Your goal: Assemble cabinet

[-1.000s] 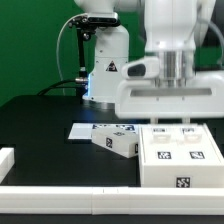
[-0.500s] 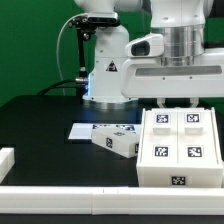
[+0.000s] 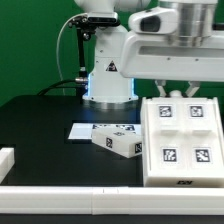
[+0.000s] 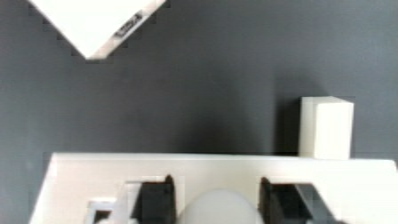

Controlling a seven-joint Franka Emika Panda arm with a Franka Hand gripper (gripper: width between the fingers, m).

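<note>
White plastic cabinet body (image 3: 180,150) is recorded at the exterior view's right, on the black table (image 3: 40,125). Its broad face is turned up toward the camera. Four square black-and-white tags are counted on that face, two on each of two side-by-side panels, and a fifth tag is seen on the near wall.

The gripper (image 3: 178,93) is positioned over the body's far edge, with its dark fingertips meeting that edge. In the wrist view the gripper (image 4: 217,200) is seen from above. Two dark fingers (image 4: 151,200) are set on either side of a pale part of the cabinet body (image 4: 89,175), so the pincer is noted as clamped on the body at a moderate spread.

A smaller white piece (image 3: 117,142) with tags on its top and side is lying just beside the body, toward the exterior view's left. It lies at a slant to the table edge. The marker board (image 3: 78,131) is partly covered by this piece at its near side.

A short white block (image 3: 5,160) is cut off by the exterior view's left border, well apart from the other parts. The arm base (image 3: 105,65) is mounted on the table, at its far side.

In the wrist view an upright white block (image 4: 324,125) is standing against the body's edge, and a white tagged corner (image 4: 103,25) is seen farther off. Which part that corner belongs to cannot be told.
</note>
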